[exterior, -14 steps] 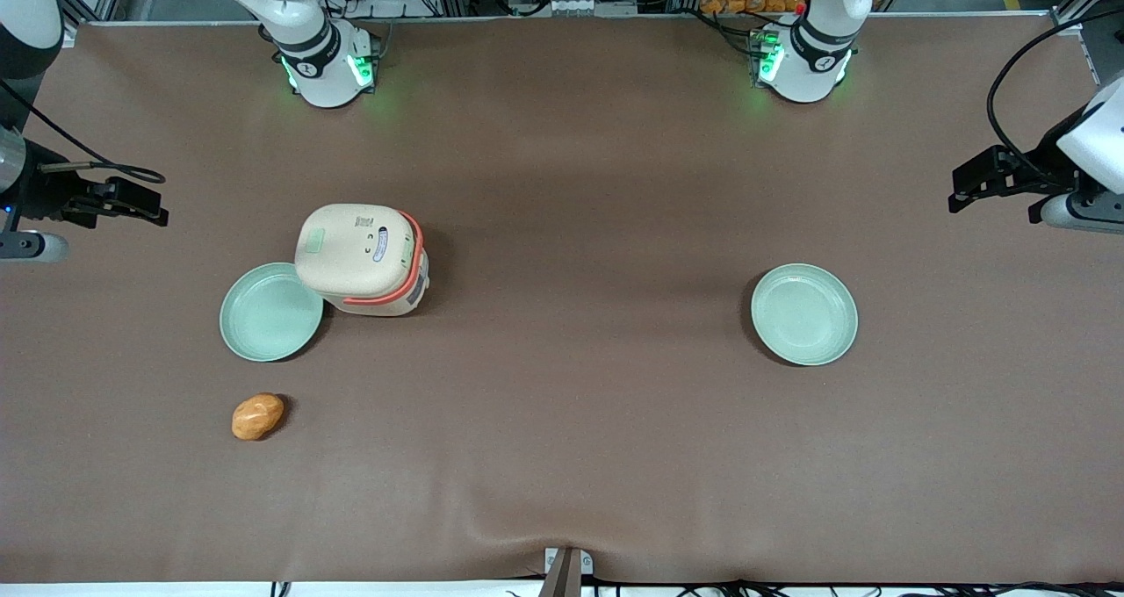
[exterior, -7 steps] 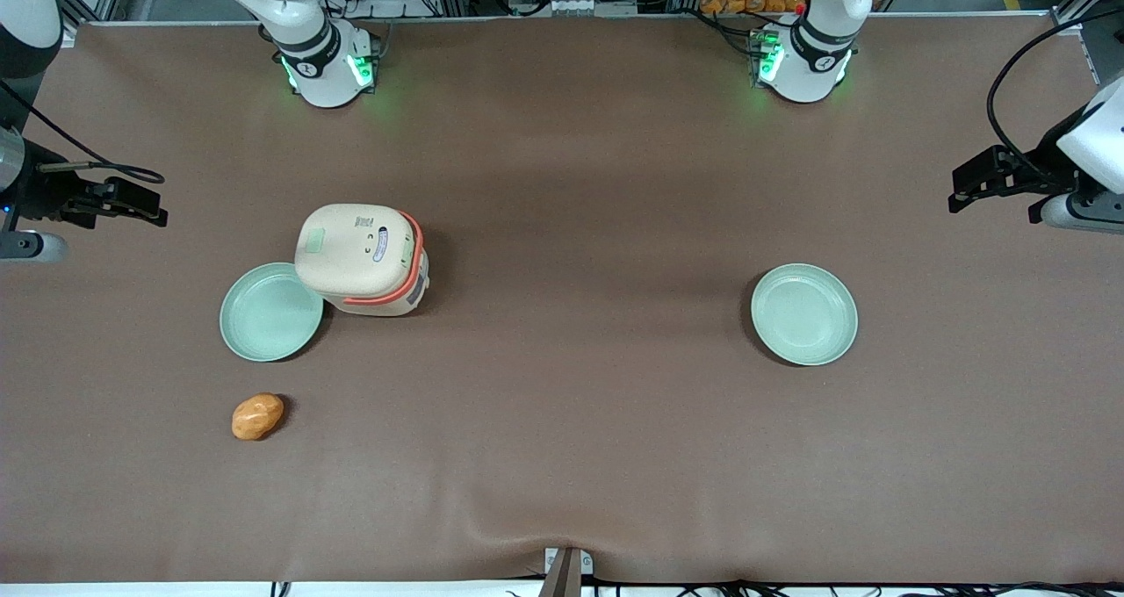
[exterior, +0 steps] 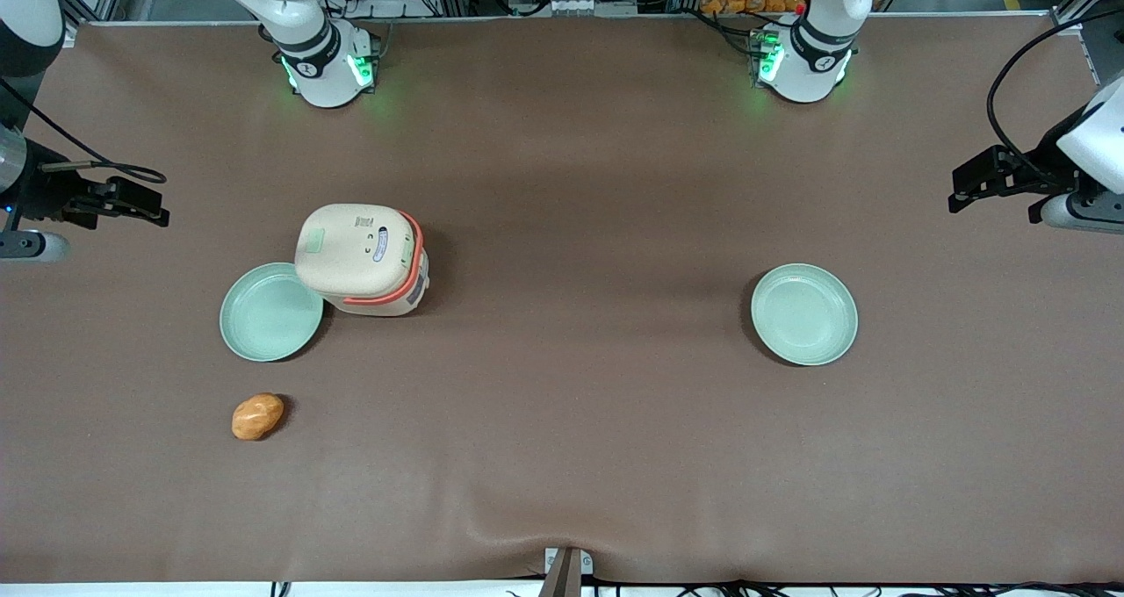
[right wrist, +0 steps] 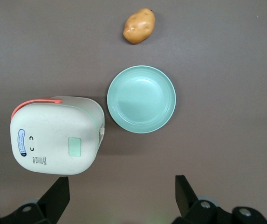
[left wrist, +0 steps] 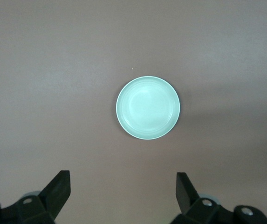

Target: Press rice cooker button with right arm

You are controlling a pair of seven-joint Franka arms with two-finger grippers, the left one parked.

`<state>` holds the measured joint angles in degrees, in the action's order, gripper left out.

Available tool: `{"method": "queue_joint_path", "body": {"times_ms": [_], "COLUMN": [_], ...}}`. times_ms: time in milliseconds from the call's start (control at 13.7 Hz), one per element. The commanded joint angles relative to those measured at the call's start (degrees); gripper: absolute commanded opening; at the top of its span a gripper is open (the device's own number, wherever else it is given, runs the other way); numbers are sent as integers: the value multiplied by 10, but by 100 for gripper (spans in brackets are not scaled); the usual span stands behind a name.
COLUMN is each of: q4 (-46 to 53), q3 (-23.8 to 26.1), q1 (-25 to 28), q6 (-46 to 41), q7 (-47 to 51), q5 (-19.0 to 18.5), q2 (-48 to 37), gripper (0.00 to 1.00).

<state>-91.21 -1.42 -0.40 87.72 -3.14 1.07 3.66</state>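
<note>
The cream rice cooker (exterior: 362, 259) with its coral-orange band stands on the brown table, lid shut. It also shows in the right wrist view (right wrist: 56, 135). The button (exterior: 310, 240) is a small pale green square on the lid, seen from above in the right wrist view (right wrist: 74, 146). My right gripper (exterior: 149, 206) hangs above the table toward the working arm's end, near the cooker. In the right wrist view the gripper (right wrist: 122, 196) is open and empty, with one fingertip (right wrist: 61, 191) just off the cooker's lid edge.
A pale green plate (exterior: 270, 312) lies close beside the cooker, nearer the front camera; it also shows in the right wrist view (right wrist: 141, 99). A potato (exterior: 257, 416) lies nearer still. A second green plate (exterior: 803, 313) lies toward the parked arm's end.
</note>
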Motion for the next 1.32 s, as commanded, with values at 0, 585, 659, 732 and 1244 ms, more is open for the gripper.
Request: {"method": "queue_joint_path", "body": {"times_ms": [0, 585, 659, 732, 1244], "q4": [-5, -41, -50, -62, -101], "q3": [4, 5, 6, 6, 6], "q1": [15, 63, 71, 76, 95], "q6": [-7, -7, -8, -8, -6], "q7": [-1, 5, 10, 17, 28], "q5": [1, 8, 17, 31, 68], "q2": [-6, 10, 13, 13, 62], "gripper": [100, 38, 34, 33, 15]}}
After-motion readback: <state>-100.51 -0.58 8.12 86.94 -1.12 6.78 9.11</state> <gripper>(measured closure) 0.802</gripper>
